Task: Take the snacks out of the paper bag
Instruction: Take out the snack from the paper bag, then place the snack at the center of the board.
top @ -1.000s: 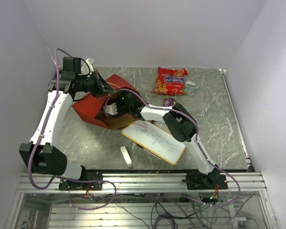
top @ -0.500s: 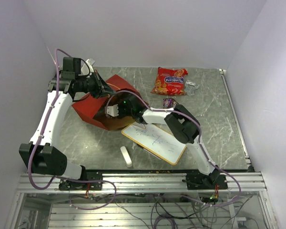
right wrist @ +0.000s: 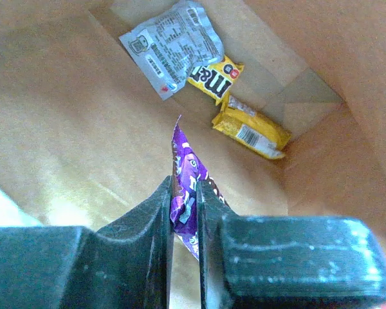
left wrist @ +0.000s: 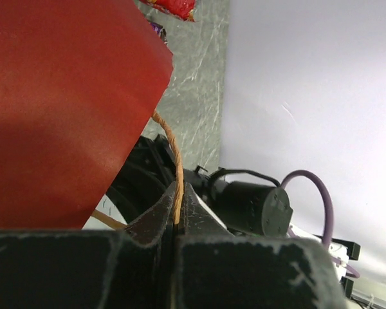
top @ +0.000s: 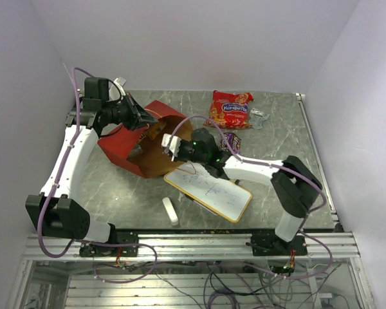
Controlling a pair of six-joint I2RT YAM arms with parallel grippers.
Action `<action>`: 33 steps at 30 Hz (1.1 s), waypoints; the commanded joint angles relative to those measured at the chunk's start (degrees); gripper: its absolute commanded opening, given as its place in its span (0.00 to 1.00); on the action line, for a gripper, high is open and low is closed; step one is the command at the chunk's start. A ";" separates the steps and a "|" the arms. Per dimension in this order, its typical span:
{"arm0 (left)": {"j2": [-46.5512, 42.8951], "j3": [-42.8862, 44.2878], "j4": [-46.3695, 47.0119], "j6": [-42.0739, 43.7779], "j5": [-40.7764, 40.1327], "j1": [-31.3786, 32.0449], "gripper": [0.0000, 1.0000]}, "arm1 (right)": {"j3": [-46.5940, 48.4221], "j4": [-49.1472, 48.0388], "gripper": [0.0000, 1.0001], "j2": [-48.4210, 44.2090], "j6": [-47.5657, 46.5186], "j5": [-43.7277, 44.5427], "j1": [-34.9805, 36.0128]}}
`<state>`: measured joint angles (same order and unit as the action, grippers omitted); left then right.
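The red paper bag point(top: 125, 145) lies on its side, its brown mouth point(top: 156, 154) facing right. My left gripper point(top: 143, 120) is shut on the bag's twine handle point(left wrist: 175, 161) and holds the mouth's upper edge up. My right gripper point(top: 173, 145) is at the mouth, shut on a purple candy pack point(right wrist: 188, 168). Deeper in the bag lie a silvery packet point(right wrist: 174, 46) and two yellow packs point(right wrist: 216, 77) point(right wrist: 252, 127). On the table outside lie a red-orange bag point(top: 229, 108), a silvery wrapper point(top: 259, 118) and a purple pack point(top: 229, 138).
A white whiteboard point(top: 209, 190) lies just right of the bag's mouth, under my right forearm. A small white eraser stick point(top: 170, 210) lies near the front edge. Walls close in on the left, back and right.
My right gripper has drawn back to the right, from deep inside the bag to its mouth, and the arm's elbow swung far right. The left arm held still.
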<state>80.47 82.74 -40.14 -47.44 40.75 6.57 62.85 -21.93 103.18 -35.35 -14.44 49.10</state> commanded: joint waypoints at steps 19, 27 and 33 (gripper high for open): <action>-4.01 -4.19 7.40 -1.47 0.88 0.29 0.07 | -7.17 34.55 0.00 -37.84 45.56 43.58 -4.45; -4.70 -4.51 7.62 -1.23 0.40 0.29 0.07 | 0.31 48.68 0.00 -28.54 58.86 40.40 -22.40; -3.84 -3.09 7.20 -2.53 1.15 0.29 0.07 | 12.36 63.90 0.00 -13.29 69.73 47.09 -27.48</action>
<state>77.34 78.67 -34.83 -49.39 40.71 6.57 67.61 28.08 81.84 23.75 27.05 24.14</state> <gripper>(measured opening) 0.075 0.023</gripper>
